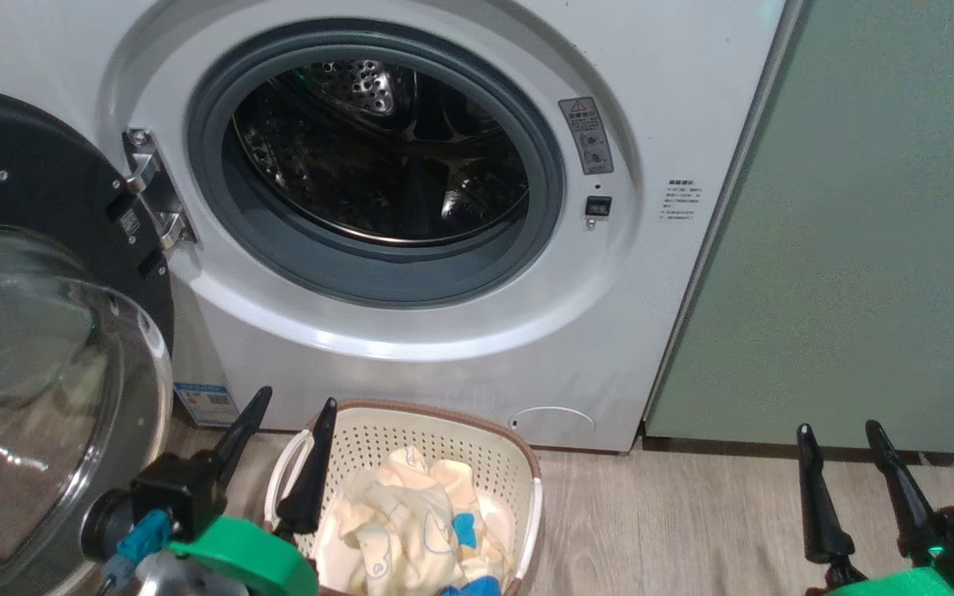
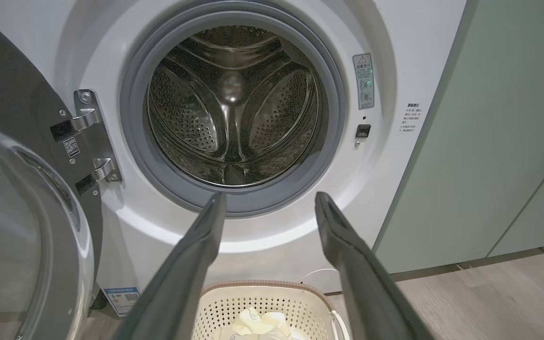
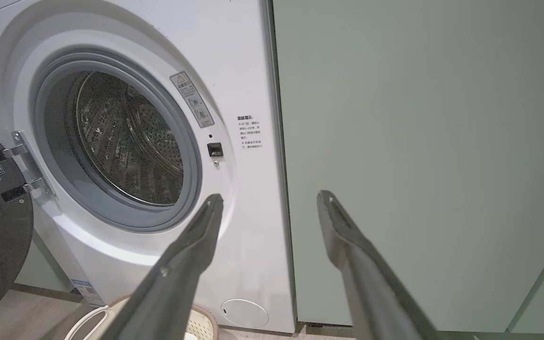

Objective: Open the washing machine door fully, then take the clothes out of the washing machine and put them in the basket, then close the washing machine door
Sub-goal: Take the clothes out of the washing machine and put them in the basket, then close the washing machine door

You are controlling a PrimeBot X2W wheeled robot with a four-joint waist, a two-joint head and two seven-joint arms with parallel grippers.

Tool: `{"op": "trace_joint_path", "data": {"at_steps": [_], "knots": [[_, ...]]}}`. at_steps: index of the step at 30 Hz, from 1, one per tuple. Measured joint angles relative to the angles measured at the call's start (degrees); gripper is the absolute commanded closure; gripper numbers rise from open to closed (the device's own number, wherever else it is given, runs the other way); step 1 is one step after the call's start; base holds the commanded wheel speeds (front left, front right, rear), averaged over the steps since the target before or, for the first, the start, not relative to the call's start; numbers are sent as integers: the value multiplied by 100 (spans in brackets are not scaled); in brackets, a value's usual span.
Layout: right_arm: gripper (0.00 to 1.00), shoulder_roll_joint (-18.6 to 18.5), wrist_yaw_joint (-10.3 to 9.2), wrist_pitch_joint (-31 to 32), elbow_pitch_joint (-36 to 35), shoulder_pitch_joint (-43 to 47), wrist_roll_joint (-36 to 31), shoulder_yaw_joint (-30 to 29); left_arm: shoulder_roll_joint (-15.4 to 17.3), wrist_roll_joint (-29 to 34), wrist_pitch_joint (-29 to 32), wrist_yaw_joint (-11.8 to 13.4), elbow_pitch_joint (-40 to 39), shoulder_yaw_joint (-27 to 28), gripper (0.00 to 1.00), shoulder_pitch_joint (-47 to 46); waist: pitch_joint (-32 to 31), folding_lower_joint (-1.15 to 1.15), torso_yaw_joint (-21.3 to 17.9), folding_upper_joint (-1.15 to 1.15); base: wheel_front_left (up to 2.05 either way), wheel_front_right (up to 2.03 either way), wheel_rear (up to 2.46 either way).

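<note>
The white washing machine (image 1: 460,348) stands with its steel drum (image 2: 234,108) bare inside. Its door (image 1: 38,331), black-rimmed with a clear glass bowl, is swung wide to the left on its hinge. On the floor in front sits the cream basket (image 1: 477,451), holding pale yellow clothes (image 1: 411,521) with blue patches. My left gripper (image 1: 295,401) hangs open above the basket's left rim, nothing between its fingers. Over bare floor at the lower right, my right gripper (image 1: 839,429) is open too and points at the machine's right edge (image 3: 253,212).
Pale green cabinets (image 1: 858,232) stand right of the machine. Wooden floor (image 1: 676,521) stretches between the basket and my right gripper. The open door (image 2: 12,226) takes up the left side, close to my left arm.
</note>
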Motion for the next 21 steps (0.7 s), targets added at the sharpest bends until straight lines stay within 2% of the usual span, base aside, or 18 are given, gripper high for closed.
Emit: {"op": "trace_joint_path", "data": {"at_steps": [11, 21], "knots": [[0, 2, 0, -1, 1, 0, 0, 1, 63, 169, 0, 122, -56, -21, 0, 1, 22, 0, -14, 0, -35, 35, 0], [0, 4, 0, -1, -3, -1, 0, -23, 102, 199, 19, 168, -68, -98, 0, -12, 19, 1, 25, 0, -167, 167, 0]]}}
